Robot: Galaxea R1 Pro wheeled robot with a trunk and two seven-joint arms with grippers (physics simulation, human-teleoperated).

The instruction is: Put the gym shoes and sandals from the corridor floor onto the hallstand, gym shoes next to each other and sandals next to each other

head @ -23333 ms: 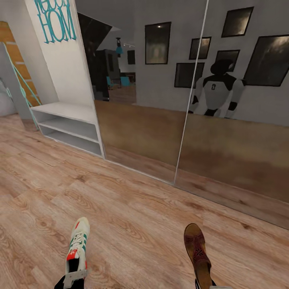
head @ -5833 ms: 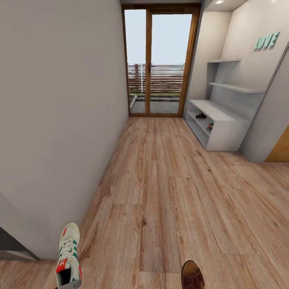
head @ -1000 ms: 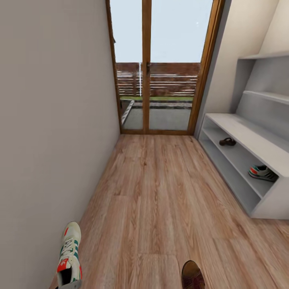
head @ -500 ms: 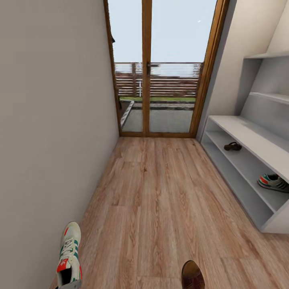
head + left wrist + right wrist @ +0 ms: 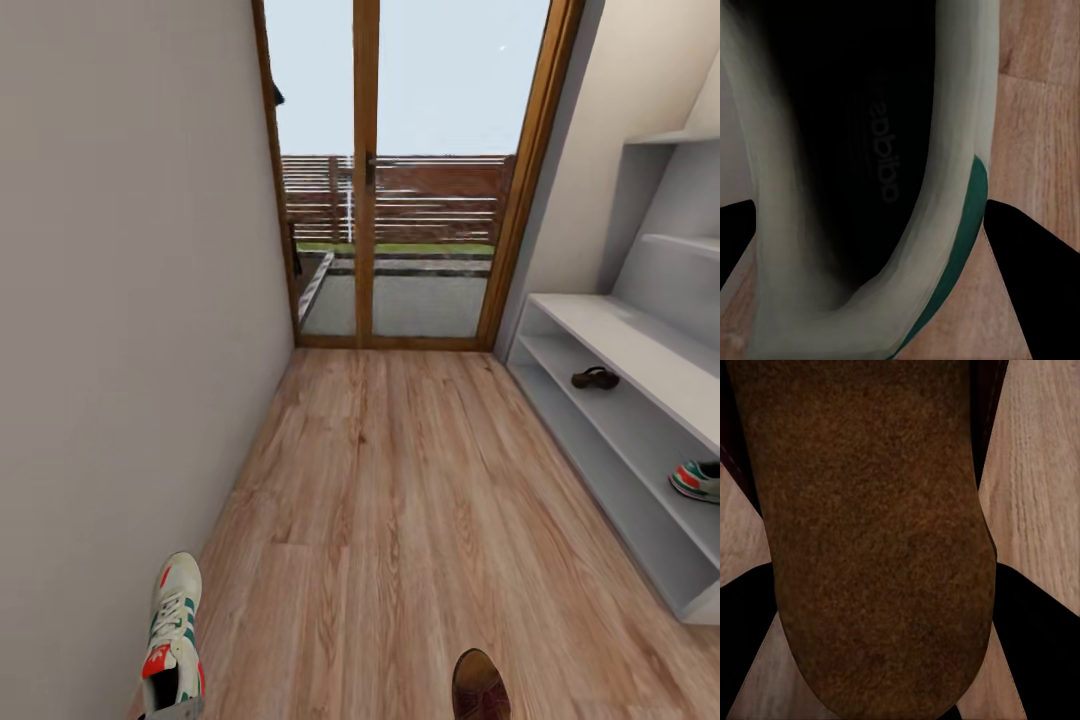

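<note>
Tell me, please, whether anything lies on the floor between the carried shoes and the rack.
Nothing visible does: the plank floor between the held gym shoe, the held sandal and the hallstand is bare.

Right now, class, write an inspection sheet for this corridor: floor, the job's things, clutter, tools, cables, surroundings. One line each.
Floor: wood planks, bare ahead.
Job's things: one sneaker in the left tool, one sandal in the right tool; second sandal and second sneaker lie far apart on the rack, in its upper slot.
Clutter: nothing seen.
Tools: left tool shut on the sneaker's heel; right tool shut on the sandal, dark fingers on both sides.
Cables: nothing seen.
Surroundings: plain wall on the left, glazed door at the far end, rack on the right.
</note>
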